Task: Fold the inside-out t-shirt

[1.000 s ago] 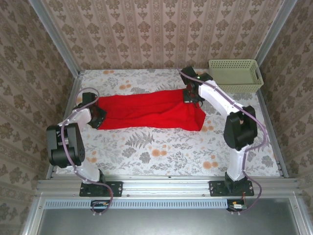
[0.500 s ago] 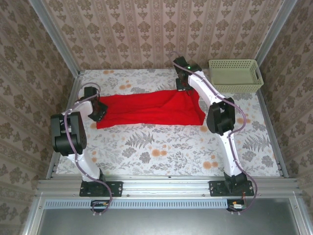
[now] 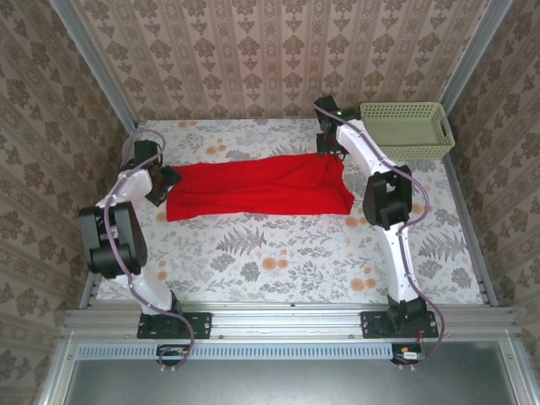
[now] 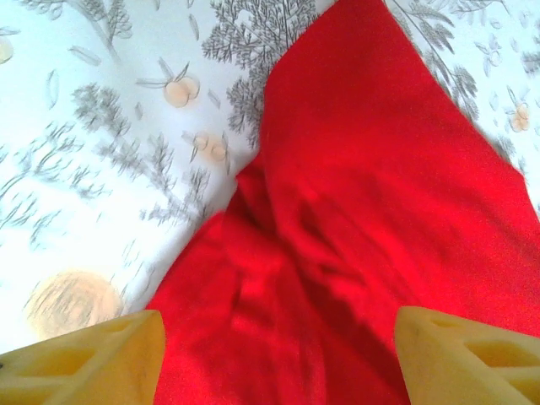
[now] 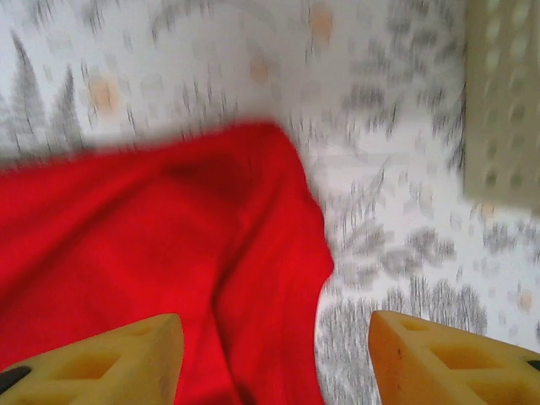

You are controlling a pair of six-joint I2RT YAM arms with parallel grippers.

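The inside-out t-shirt (image 3: pixel 257 187) lies flat as a long red band across the middle of the flowered table. My left gripper (image 3: pixel 162 184) hovers at the band's left end. In the left wrist view it (image 4: pixel 278 363) stands open, its yellow fingers (image 4: pixel 89 363) wide apart above wrinkled red cloth (image 4: pixel 354 219) with nothing between them. My right gripper (image 3: pixel 332 148) is at the band's far right corner. It (image 5: pixel 274 359) is open too, over the red cloth's (image 5: pixel 152 236) edge, its fingertips (image 5: pixel 456 359) clear of the fabric.
A pale green basket (image 3: pixel 405 128) stands at the back right corner, close to the right arm; its wall (image 5: pixel 504 101) is in the right wrist view. Metal rails and patterned walls enclose the table (image 3: pixel 278 261). Bare tablecloth lies in front of the shirt.
Both grippers have opened and let go of the shirt. The right arm drew back toward the far edge, the left shifted up and left. The shirt's right end settled flat.
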